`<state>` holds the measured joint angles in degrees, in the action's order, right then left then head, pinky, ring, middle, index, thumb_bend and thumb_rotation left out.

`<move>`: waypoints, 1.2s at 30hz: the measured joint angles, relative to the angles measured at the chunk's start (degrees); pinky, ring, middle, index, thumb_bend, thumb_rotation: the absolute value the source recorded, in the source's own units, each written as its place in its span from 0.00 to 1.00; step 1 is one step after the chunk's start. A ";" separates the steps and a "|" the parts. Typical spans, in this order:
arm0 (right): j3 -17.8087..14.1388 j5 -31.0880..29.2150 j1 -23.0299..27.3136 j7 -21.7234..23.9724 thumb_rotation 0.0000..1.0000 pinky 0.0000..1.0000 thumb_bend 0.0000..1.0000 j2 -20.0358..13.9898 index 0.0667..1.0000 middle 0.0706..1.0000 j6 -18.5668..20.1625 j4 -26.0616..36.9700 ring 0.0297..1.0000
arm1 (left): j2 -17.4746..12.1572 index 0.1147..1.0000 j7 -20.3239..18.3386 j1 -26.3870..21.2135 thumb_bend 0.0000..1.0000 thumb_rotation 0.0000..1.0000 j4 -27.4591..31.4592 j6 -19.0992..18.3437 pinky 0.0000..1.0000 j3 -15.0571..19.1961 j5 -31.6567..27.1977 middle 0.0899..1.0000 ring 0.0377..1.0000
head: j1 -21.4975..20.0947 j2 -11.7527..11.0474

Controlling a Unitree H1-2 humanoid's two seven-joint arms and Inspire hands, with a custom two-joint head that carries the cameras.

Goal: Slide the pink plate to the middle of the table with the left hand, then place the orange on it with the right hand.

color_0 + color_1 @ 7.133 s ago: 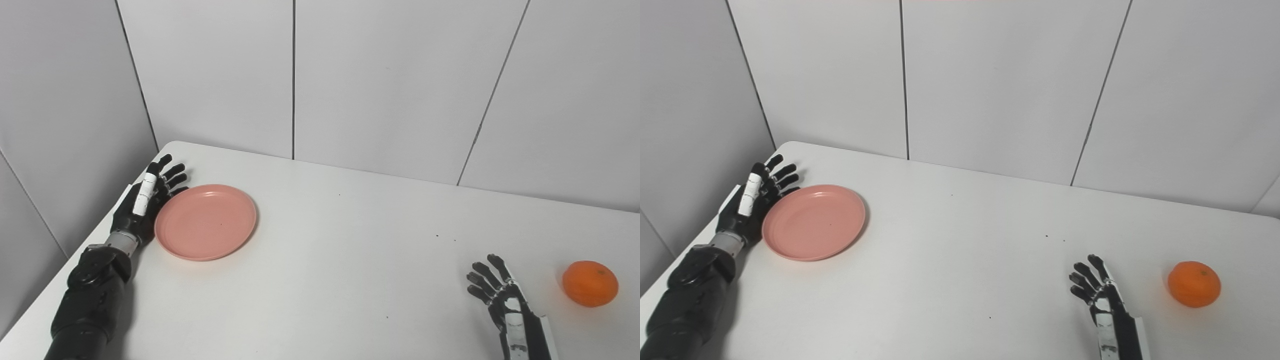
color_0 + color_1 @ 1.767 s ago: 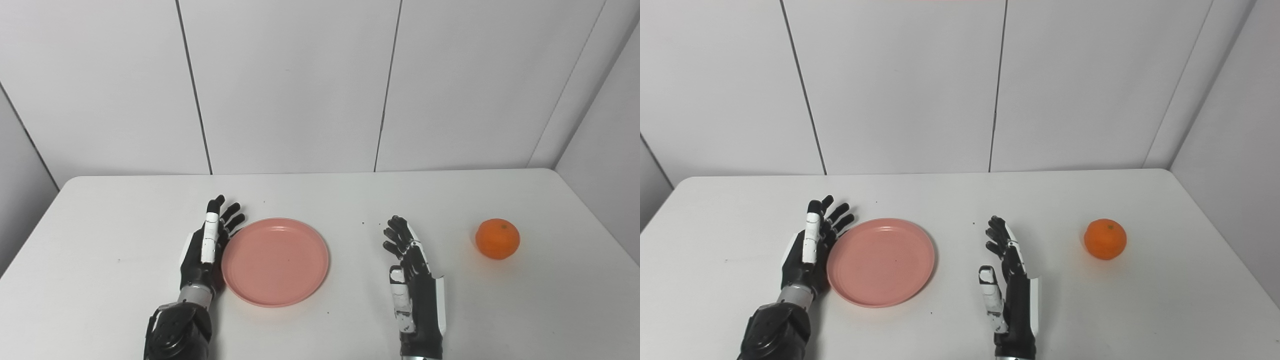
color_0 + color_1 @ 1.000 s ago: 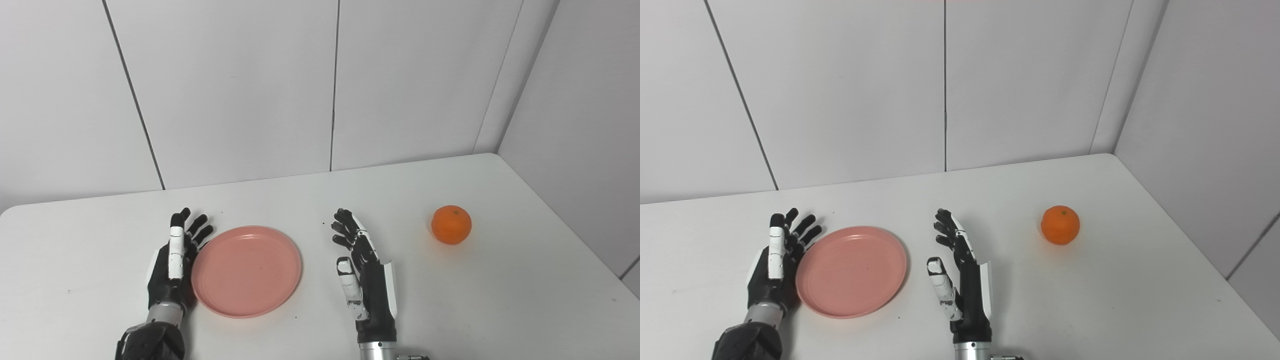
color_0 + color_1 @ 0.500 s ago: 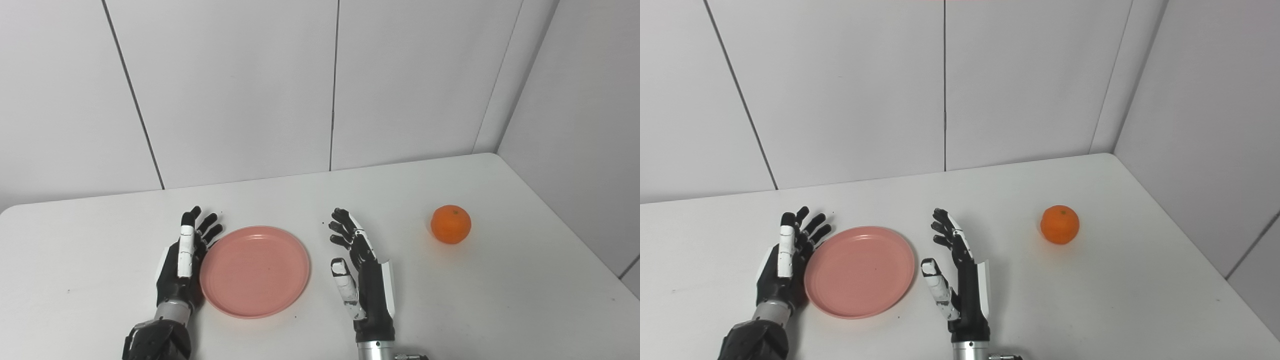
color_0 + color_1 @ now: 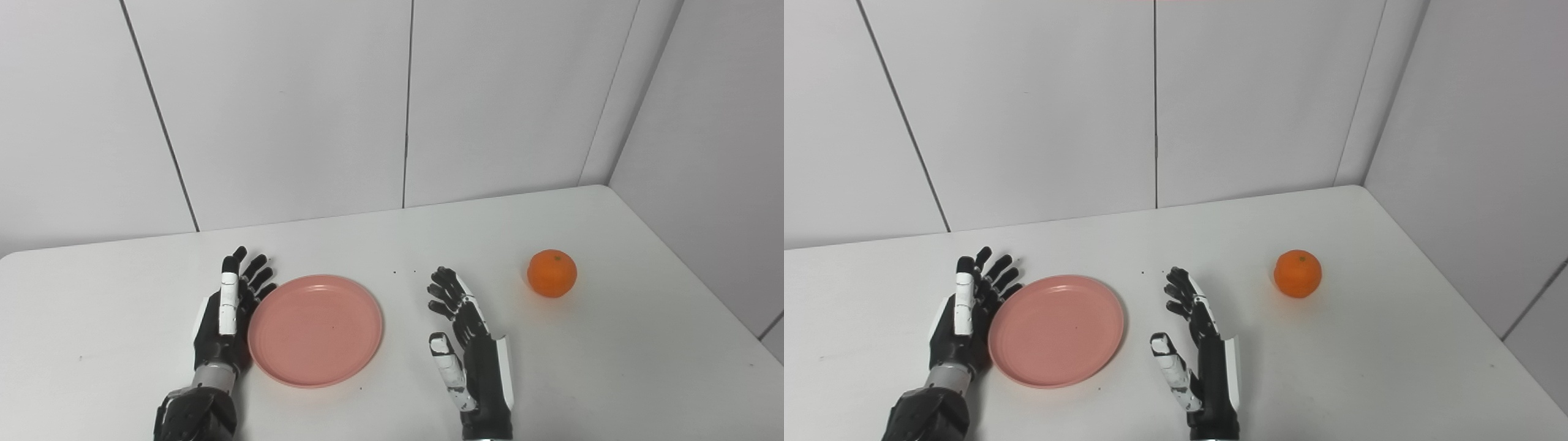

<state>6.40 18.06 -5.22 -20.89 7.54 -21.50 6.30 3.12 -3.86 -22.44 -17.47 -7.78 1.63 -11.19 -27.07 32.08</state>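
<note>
The pink plate lies flat on the white table, left of the picture's middle. My left hand is open, on edge, its fingers against the plate's left rim. My right hand is open and empty, upright on the table to the right of the plate, a gap apart from it. The orange sits on the table further right, clear of both hands; it also shows in the right eye view.
White wall panels stand behind the table and a side wall runs along its right edge. The table's right edge is close to the orange.
My left hand has pushed the plate a little to the right. My right hand has moved right and nearer the table's front edge. The orange has not moved.
</note>
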 measured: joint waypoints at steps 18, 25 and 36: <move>-5.38 23.54 6.14 14.94 1.00 0.63 0.85 -15.33 0.84 0.83 27.05 10.38 0.76 | 0.65 0.97 0.01 -0.33 0.83 0.93 -1.08 1.40 0.86 0.13 -0.03 0.89 0.89 | 0.09 -0.09; -2.93 33.56 10.17 20.65 0.99 0.70 0.83 -21.90 0.82 0.81 29.11 10.33 0.80 | 0.68 0.98 0.00 -0.30 0.83 0.94 -0.81 1.39 0.86 -0.08 -0.12 0.90 0.89 | 0.70 0.26; -2.90 38.19 15.78 24.83 1.00 0.73 0.85 -26.61 0.82 0.81 31.02 7.77 0.79 | 0.67 0.97 0.00 -0.13 0.82 0.94 -0.52 1.37 0.87 -0.08 -0.12 0.89 0.88 | 1.49 0.44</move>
<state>3.50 56.26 10.56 3.94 -19.08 9.52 14.07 3.79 -3.86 -22.56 -17.99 -6.40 1.55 -11.31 -25.58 32.52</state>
